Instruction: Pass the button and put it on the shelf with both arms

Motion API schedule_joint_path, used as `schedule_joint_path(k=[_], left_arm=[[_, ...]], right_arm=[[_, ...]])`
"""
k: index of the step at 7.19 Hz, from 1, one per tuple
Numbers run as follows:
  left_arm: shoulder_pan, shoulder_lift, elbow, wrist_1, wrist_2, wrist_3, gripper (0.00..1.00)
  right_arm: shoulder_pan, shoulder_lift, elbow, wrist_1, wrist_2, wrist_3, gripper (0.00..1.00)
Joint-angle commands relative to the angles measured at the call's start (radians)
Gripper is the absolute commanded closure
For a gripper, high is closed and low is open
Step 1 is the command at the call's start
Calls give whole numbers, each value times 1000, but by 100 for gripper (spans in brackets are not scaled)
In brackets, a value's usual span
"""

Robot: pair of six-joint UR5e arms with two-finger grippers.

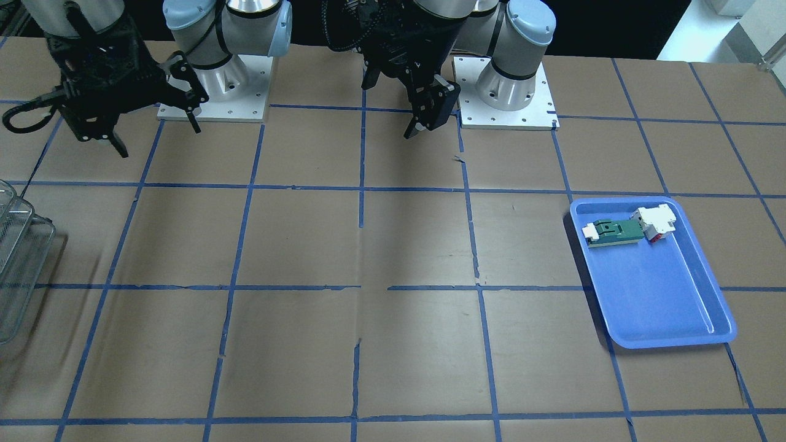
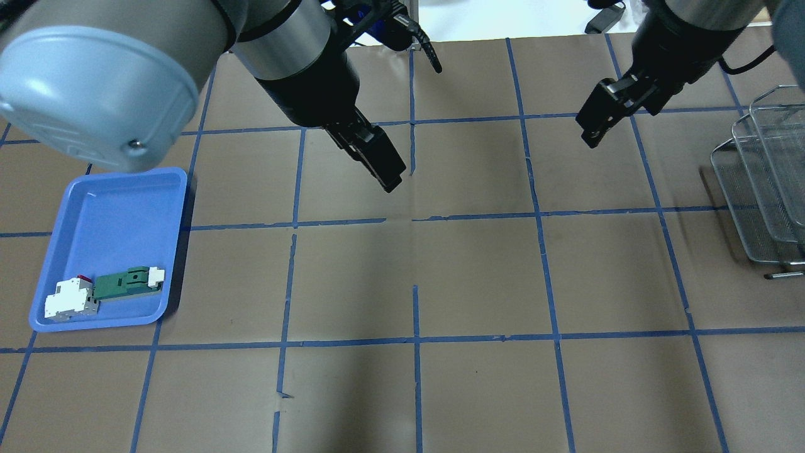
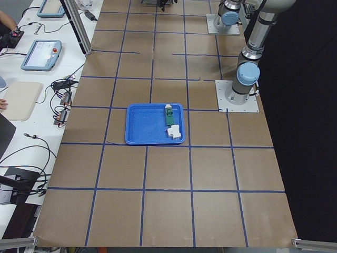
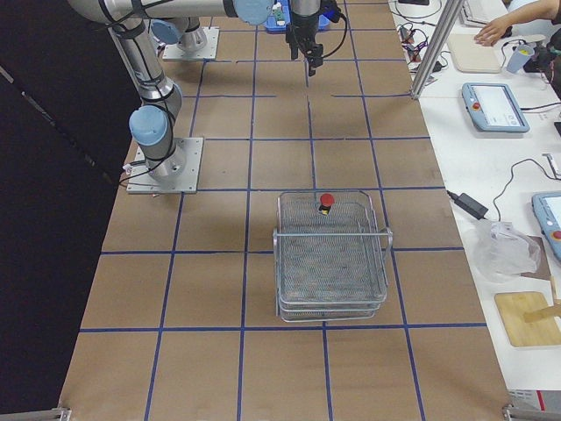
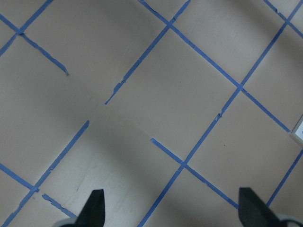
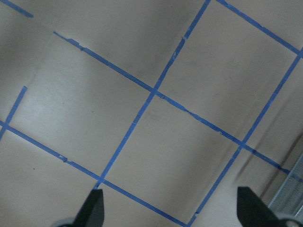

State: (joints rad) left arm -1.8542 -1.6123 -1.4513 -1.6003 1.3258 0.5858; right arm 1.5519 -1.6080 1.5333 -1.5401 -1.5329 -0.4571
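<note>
The button [image 4: 326, 203] stands on the shelf [image 4: 331, 254], apparently on the top tier at the end toward the table's middle, though it shows small. The shelf sits at the right end of the table [image 2: 478, 277]. The left gripper [image 5: 173, 208] hangs over the middle, jaws spread wide and empty. The right gripper [image 6: 171, 207] hangs near the shelf, jaws likewise spread. At the left end a blue tray [image 2: 107, 220] holds a green board [image 2: 126, 283] touching a white block [image 2: 69, 301].
</note>
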Motion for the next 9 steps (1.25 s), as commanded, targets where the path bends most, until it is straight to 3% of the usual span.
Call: schedule_joint_path(k=[1,4,9], left_arm=[[1,0,2,0,0,0,0],[1,-1,6,0,-2,2,0],[3,-3,9,2,-3,2,0]], right_arm=[[27,8,10,-20,4,183,0],[20,63,-43,-15,-6,464,0],[20,77,-45,-2,-7,460,0]])
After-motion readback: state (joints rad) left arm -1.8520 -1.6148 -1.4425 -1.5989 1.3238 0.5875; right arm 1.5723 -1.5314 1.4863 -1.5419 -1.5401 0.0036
